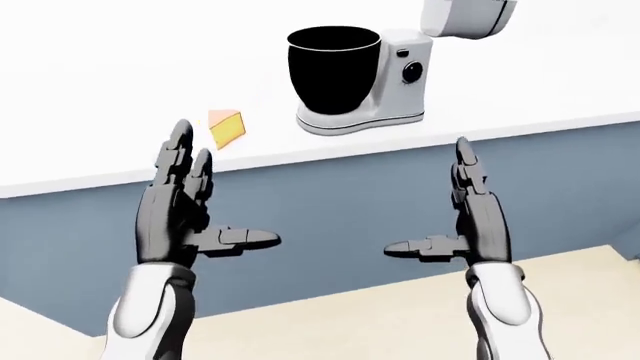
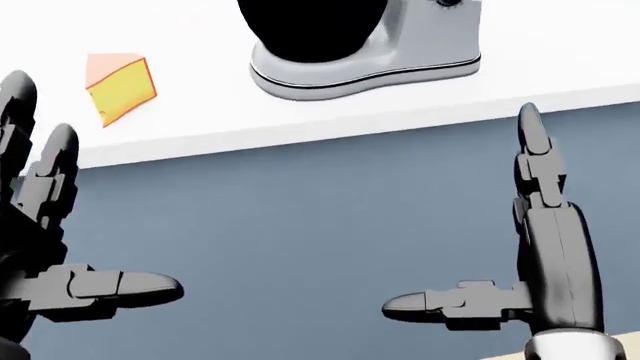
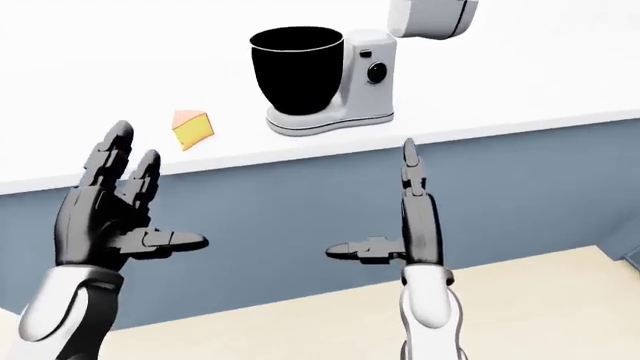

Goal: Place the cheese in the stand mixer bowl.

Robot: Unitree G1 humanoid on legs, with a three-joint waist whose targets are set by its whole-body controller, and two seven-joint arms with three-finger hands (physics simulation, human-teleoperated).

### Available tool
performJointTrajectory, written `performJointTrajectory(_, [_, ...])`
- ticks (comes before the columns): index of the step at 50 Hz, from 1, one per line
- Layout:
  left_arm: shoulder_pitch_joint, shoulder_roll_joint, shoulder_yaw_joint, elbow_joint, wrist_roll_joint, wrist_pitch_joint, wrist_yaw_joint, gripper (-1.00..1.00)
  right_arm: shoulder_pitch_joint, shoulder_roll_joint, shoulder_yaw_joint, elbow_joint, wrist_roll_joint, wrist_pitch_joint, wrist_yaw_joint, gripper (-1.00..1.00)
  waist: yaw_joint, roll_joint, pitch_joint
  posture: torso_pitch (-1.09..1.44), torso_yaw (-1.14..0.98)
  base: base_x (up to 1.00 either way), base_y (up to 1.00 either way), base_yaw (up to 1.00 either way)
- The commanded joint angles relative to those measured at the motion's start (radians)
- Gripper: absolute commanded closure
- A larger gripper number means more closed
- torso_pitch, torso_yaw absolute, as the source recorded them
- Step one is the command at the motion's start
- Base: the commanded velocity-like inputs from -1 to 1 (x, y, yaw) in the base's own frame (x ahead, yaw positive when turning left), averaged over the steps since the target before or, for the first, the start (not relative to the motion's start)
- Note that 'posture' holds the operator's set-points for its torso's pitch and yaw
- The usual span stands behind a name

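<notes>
The cheese (image 1: pixel 227 128) was seen lying on the white table (image 1: pixel 120 90) near its edge, beside the stand mixer (image 1: pixel 385 82), whose black bowl (image 1: pixel 333 67) showed nothing inside. The left hand (image 1: pixel 185 214) and right hand (image 1: pixel 470 225) were held spread wide, grasping nothing.

a smooth, matt white desk (image 1: pixel 90 161) top sits above a flat, matt slate-blue front panel (image 1: pixel 330 202). the pale grey stand mixer (image 1: pixel 395 82) has a satin, plastic-looking shell with a faint sheen, its round bowl (image 1: pixel 333 67) a flat, unreflective black. the yellow cheese wedge (image 1: pixel 228 127) looks smooth and waxy. each robot hand, left (image 1: pixel 180 214) and right (image 1: pixel 470 225), shows dark grey, softly glossy jointed segments over glossy white forearm casings. the floor (image 1: pixel 420 319) is matt beige.
</notes>
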State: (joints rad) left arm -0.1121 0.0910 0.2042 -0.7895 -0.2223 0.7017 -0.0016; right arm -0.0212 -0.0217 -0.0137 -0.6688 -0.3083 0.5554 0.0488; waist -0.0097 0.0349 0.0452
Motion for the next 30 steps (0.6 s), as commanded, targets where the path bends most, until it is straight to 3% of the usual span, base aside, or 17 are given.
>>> performJointTrajectory(1, [-0.015,0.008,0.008,-0.031,-0.003,-0.02,0.004,-1.0,-0.016,0.001,0.006,-0.029,0.0,-0.028,-0.002,-1.0,0.001,0.008,-0.011,0.0,0.0,0.18,0.0,0.0])
performJointTrajectory(3, [-0.017,0.009,0.011,-0.038,-0.007,-0.014,0.006,-1.0,-0.016,0.002,0.007,-0.028,0.0,-0.029,-0.002,-1.0,0.002,0.077,-0.037,0.0,0.0,0.18,0.0,0.0])
performJointTrajectory(4, [-0.02,0.01,0.013,-0.043,-0.01,-0.009,0.007,-1.0,-0.016,0.002,0.007,-0.028,-0.001,-0.03,-0.003,-1.0,0.014,0.026,-0.024,0.0,0.0,0.18,0.0,0.0])
performJointTrajectory(5, [-0.021,0.011,0.013,-0.047,-0.012,-0.004,0.008,-1.0,-0.015,0.002,0.007,-0.027,0.0,-0.03,-0.003,-1.0,0.009,0.046,-0.019,0.0,0.0,0.15,0.0,0.0])
performJointTrajectory(9, [-0.026,0.013,0.019,-0.061,-0.021,0.009,0.013,-1.0,-0.015,0.002,0.007,-0.023,0.001,-0.034,-0.004,-1.0,0.02,0.019,-0.034,0.0,0.0,0.11,0.0,0.0])
performJointTrajectory(13, [-0.033,0.016,0.024,-0.078,-0.032,0.027,0.019,-1.0,-0.016,0.002,0.007,-0.028,-0.002,-0.031,-0.005,-1.0,0.025,-0.032,-0.024,0.0,0.0,0.11,0.0,0.0])
performJointTrajectory(16, [-0.042,0.02,0.031,-0.095,-0.045,0.047,0.027,-1.0,-0.015,0.002,0.007,-0.028,-0.003,-0.032,-0.005,-1.0,0.024,-0.102,-0.035,0.0,0.0,0.11,0.0,0.0])
performJointTrajectory(17, [-0.044,0.022,0.034,-0.098,-0.05,0.049,0.029,-1.0,-0.014,0.002,0.007,-0.029,-0.003,-0.032,-0.006,-1.0,0.013,-0.06,-0.033,0.0,0.0,0.11,0.0,0.0])
performJointTrajectory(18, [-0.046,0.023,0.036,-0.1,-0.053,0.053,0.031,-1.0,-0.014,0.003,0.007,-0.028,-0.003,-0.032,-0.006,-1.0,0.018,-0.077,-0.03,0.0,0.0,0.1,0.0,0.0])
performJointTrajectory(19, [-0.049,0.025,0.04,-0.108,-0.059,0.062,0.035,-1.0,-0.013,0.003,0.007,-0.029,-0.004,-0.032,-0.007,-1.0,0.012,-0.076,-0.029,0.0,0.0,0.1,0.0,0.0])
performJointTrajectory(22, [-0.052,0.028,0.041,-0.115,-0.065,0.069,0.041,-1.0,-0.011,0.002,0.005,-0.036,-0.004,-0.029,-0.006,-1.0,0.01,-0.054,-0.029,0.0,0.0,0.11,0.0,0.0])
performJointTrajectory(25, [-0.054,0.031,0.043,-0.116,-0.07,0.071,0.044,-1.0,-0.008,0.001,0.0,-0.047,-0.004,-0.024,-0.005,-1.0,0.009,-0.021,-0.013,0.0,0.0,0.11,0.0,0.0])
performJointTrajectory(27, [-0.054,0.032,0.042,-0.12,-0.073,0.074,0.047,-1.0,-0.005,0.0,-0.006,-0.052,-0.002,-0.023,-0.003,-1.0,0.005,0.017,-0.016,0.0,0.0,0.11,0.0,0.0])
performJointTrajectory(28, [-0.056,0.033,0.043,-0.122,-0.074,0.078,0.048,-1.0,-0.006,0.0,-0.007,-0.055,-0.002,-0.02,-0.003,-1.0,0.004,0.05,-0.028,0.0,0.0,0.11,0.0,0.0])
performJointTrajectory(29, [-0.056,0.033,0.043,-0.124,-0.075,0.078,0.049,-1.0,-0.007,-0.001,-0.008,-0.055,-0.002,-0.019,-0.003,-1.0,0.0,0.055,-0.04,0.0,0.0,0.11,0.0,0.0])
performJointTrajectory(30, [-0.055,0.034,0.042,-0.124,-0.075,0.076,0.049,-1.0,-0.006,-0.001,-0.009,-0.055,-0.002,-0.02,-0.003,-1.0,0.015,0.035,-0.026,0.0,0.0,0.11,0.0,0.0])
